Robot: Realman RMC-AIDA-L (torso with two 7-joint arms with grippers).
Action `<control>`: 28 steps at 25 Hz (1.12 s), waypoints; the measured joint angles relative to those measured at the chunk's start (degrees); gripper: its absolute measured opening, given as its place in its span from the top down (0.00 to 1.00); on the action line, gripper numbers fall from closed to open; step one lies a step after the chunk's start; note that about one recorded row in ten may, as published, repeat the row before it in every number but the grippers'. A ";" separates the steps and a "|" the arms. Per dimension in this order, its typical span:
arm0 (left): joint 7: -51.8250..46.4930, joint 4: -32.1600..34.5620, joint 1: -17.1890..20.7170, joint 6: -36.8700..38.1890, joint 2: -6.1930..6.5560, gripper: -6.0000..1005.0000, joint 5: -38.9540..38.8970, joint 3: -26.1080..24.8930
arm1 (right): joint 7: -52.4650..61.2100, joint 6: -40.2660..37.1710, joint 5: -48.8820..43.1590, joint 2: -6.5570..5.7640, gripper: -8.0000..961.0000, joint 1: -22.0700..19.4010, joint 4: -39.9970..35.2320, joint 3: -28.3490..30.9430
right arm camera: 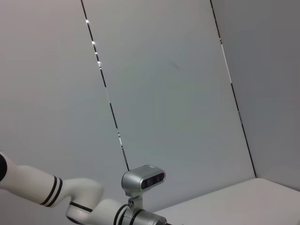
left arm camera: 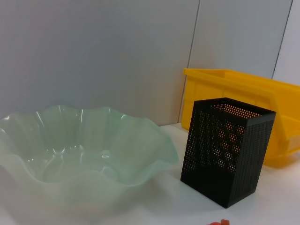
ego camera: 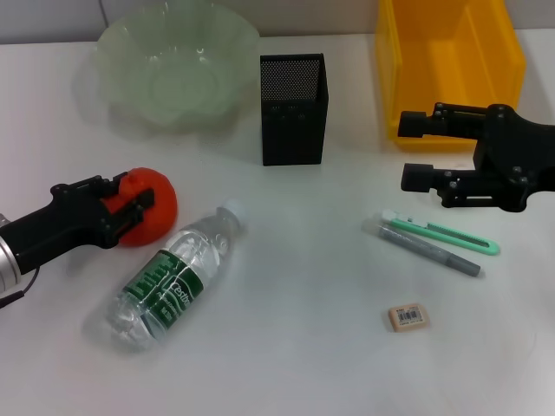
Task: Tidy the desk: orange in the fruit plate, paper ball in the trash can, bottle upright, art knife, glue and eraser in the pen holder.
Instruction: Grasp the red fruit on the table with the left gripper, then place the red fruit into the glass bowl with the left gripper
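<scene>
The orange point(ego camera: 158, 208) sits at the left of the desk point(ego camera: 303, 347), and my left gripper point(ego camera: 134, 198) is closing on its near-left side; a sliver of it shows in the left wrist view point(left arm camera: 218, 222). The bottle point(ego camera: 173, 277) lies on its side beside the orange, cap toward the middle. The fruit plate point(ego camera: 178, 74) point(left arm camera: 79, 154) stands at the back left, the pen holder point(ego camera: 293, 108) point(left arm camera: 227, 150) at the back middle, the trash can point(ego camera: 447, 61) point(left arm camera: 243, 93) at the back right. The art knife point(ego camera: 442, 234), glue point(ego camera: 429, 250) and eraser point(ego camera: 408, 316) lie at the right. My right gripper point(ego camera: 414, 149) is open and empty above them. No paper ball shows.
The right arm's black wrist point(ego camera: 520, 160) hangs in front of the trash can's near wall. The right wrist view shows a grey wall, a corner of the desk and part of a white arm point(right arm camera: 56, 192).
</scene>
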 joint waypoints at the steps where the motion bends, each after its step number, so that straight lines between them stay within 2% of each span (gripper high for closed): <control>1: 0.01 0.00 0.00 0.02 -0.02 0.52 -0.03 -0.06 | 0.00 0.15 0.00 0.00 0.21 0.00 0.00 0.00; 14: 0.01 0.67 0.41 2.55 -0.51 0.64 -0.32 -1.25 | -0.59 1.20 0.01 -0.01 0.21 -0.12 -0.35 0.00; 15: 0.05 3.14 0.22 9.15 -1.54 0.65 -0.49 -8.48 | -0.60 1.23 0.03 -0.01 0.21 -0.22 -0.35 0.04; 18: 0.05 3.14 0.22 9.15 -1.54 0.68 -0.49 -8.48 | -0.76 1.30 0.06 -0.01 0.21 -0.40 -0.18 0.42; 19: 0.28 3.75 -0.31 10.93 -1.93 0.69 -0.87 -11.67 | -0.91 1.31 0.07 -0.01 0.21 -0.47 -0.06 0.75; 20: 2.48 3.14 -2.81 12.33 -2.07 0.70 -4.71 -14.66 | -1.04 1.32 0.08 0.00 0.21 -0.49 0.01 0.97; 21: 3.58 2.75 -3.98 11.89 -2.07 0.70 -6.19 -14.73 | -1.15 1.33 0.08 0.02 0.21 -0.51 0.05 1.20; 22: 7.47 0.77 -8.21 8.92 -2.04 0.70 -10.29 -14.77 | -1.18 1.43 0.09 0.12 0.21 -0.54 0.10 1.50; 24: 8.38 0.12 -9.54 7.89 -2.05 0.69 -11.08 -14.74 | -1.18 1.48 0.09 0.18 0.21 -0.55 0.16 1.49; 26: 10.59 -1.89 -13.52 3.56 -2.04 0.69 -12.30 -14.69 | -1.19 1.78 0.09 0.34 0.21 -0.65 0.36 1.51; 27: 13.42 -4.03 -18.30 -3.00 -2.13 0.68 -12.62 -14.32 | -1.20 2.27 0.09 0.56 0.21 -0.87 0.61 1.50; 28: 13.42 -4.03 -18.30 -3.00 -2.13 0.68 -12.62 -14.32 | -1.20 2.27 0.09 0.56 0.21 -0.87 0.61 1.50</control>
